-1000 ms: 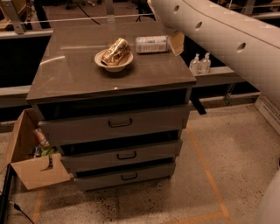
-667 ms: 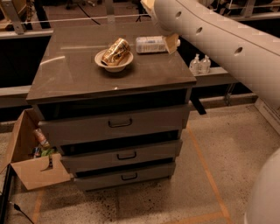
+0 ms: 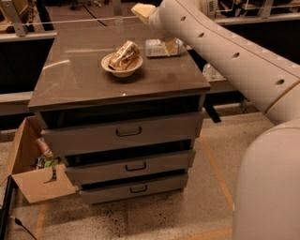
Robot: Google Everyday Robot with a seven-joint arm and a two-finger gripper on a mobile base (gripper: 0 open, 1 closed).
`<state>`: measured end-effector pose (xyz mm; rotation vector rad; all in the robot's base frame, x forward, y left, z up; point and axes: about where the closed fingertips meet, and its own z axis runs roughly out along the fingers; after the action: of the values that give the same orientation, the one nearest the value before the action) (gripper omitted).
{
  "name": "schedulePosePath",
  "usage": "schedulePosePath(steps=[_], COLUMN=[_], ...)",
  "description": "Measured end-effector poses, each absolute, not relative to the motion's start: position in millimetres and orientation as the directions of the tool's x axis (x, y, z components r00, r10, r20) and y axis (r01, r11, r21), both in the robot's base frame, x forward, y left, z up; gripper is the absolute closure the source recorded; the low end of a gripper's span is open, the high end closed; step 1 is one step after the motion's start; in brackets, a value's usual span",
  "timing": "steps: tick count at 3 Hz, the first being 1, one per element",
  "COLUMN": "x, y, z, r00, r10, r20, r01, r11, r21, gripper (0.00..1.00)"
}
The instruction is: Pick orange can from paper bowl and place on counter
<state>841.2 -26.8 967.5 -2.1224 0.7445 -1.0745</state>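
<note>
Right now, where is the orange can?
The orange can lies in the paper bowl on the counter, left of the bottle; the gripper hovers top centre.

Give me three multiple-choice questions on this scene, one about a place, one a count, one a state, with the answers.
1. Where is the orange can?
A. in the paper bowl
B. inside a drawer
C. on the floor

2. How many drawers sit under the counter?
A. two
B. three
C. five

3. With the pincer up near the counter's far edge, the can is:
A. lying on its side, ungrasped
B. standing upright
C. crushed flat

Answers: A, the can rests within the bowl's rim. B, three drawer fronts stack below the top. A, its long side lies across the bowl and nothing touches it.
</note>
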Motion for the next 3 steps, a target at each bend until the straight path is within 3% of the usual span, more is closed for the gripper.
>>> schedulePosePath(steps=[3], x=[871], y=[38], z=[952], r00=[0.507], r10=[-0.628], r20=[0.59], r01=[-0.084], r11=[-0.717], r21=[-0.692], gripper=[0.0])
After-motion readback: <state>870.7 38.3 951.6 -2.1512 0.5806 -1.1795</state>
